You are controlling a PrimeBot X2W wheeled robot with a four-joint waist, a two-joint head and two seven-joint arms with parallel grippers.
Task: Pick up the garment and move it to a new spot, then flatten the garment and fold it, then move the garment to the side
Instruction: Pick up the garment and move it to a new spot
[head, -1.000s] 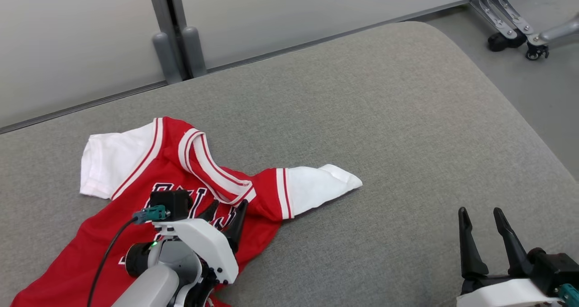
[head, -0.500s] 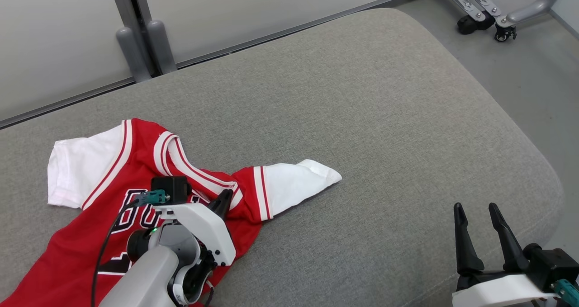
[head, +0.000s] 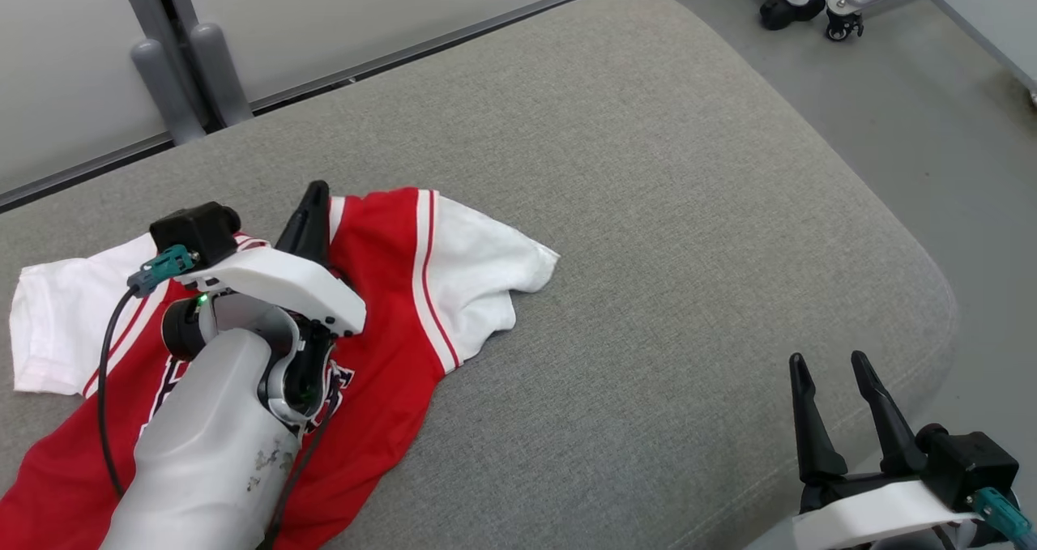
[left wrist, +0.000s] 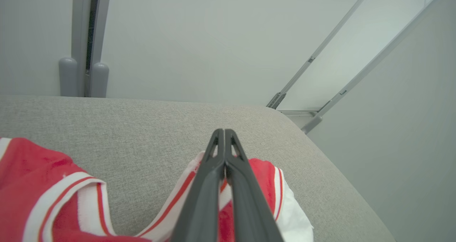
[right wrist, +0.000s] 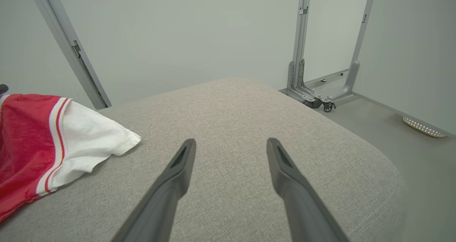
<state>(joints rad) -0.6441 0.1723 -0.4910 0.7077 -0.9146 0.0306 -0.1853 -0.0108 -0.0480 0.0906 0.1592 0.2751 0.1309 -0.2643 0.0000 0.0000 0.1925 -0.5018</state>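
Observation:
The garment (head: 389,291), a red jersey with white sleeves and white-striped trim, lies crumpled on the left of the grey cushion (head: 648,210). My left gripper (head: 316,192) is shut on the garment near its collar, holding a raised fold of red cloth. In the left wrist view the left gripper (left wrist: 224,132) has its fingers pressed together, with the garment (left wrist: 263,178) pinched lower down between them. My right gripper (head: 826,361) stands open at the lower right, apart from the cloth. In the right wrist view the right gripper (right wrist: 231,142) hovers over bare cushion, with the garment (right wrist: 28,135) at the left.
The cushion's rounded edge (head: 932,291) drops to grey floor (head: 956,129) on the right. A wheeled metal frame (head: 810,3) stands at the far right. Two grey posts (head: 186,72) and a pale wall panel (head: 364,7) run behind the cushion.
My left gripper closed on the garment near the collar and drew the cloth up and toward the far side, spreading the right sleeve wider. The head camera shifted. The right gripper stayed open.

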